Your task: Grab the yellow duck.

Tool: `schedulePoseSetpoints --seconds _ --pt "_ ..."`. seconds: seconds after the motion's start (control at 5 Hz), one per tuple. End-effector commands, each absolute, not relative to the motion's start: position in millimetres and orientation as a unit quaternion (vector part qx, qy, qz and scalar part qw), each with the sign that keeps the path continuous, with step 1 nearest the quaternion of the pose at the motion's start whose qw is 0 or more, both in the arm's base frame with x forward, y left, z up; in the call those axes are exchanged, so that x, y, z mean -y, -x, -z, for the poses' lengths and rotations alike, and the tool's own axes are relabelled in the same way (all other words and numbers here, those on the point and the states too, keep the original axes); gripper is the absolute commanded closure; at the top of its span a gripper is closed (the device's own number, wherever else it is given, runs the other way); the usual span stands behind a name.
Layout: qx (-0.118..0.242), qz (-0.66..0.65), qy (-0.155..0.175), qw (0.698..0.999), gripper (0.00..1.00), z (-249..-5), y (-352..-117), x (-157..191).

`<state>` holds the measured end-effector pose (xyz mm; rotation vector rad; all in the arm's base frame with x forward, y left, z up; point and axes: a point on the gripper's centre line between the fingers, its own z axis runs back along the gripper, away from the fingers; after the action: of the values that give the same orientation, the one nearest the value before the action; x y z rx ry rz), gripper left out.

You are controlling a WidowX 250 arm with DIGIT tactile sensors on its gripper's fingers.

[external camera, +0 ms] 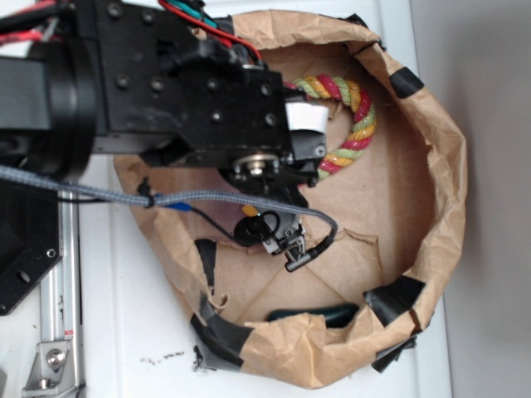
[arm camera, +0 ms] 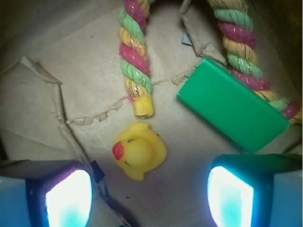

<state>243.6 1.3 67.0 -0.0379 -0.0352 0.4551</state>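
In the wrist view the small yellow duck [arm camera: 138, 151] with a red-orange beak lies on the brown cardboard floor, just ahead of my gripper [arm camera: 150, 201] and slightly left of its centre line. The jaws stand wide open and empty, the left fingertip [arm camera: 68, 198] and the right fingertip [arm camera: 232, 196] glowing at the bottom of the view, above the floor. Nothing is between them. In the exterior view my black arm [external camera: 191, 91] covers the duck and the fingers.
A red, yellow and green twisted rope [arm camera: 137, 61] ends just beyond the duck; it also shows in the exterior view [external camera: 353, 124]. A green block [arm camera: 232, 111] lies to the right. A taped brown paper wall [external camera: 440, 166] rings everything. A dark object [external camera: 315, 315] lies near the front wall.
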Motion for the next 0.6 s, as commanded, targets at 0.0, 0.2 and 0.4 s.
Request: schedulePoseSetpoints --seconds 0.0,0.2,0.4 --pt "0.036 -0.225 0.022 0.973 0.00 -75 -245 -10" --pt "0.063 -0.271 0.032 0.960 0.00 -67 -242 -39" --pt "0.048 -0.268 0.027 0.962 0.00 -59 -240 -40"
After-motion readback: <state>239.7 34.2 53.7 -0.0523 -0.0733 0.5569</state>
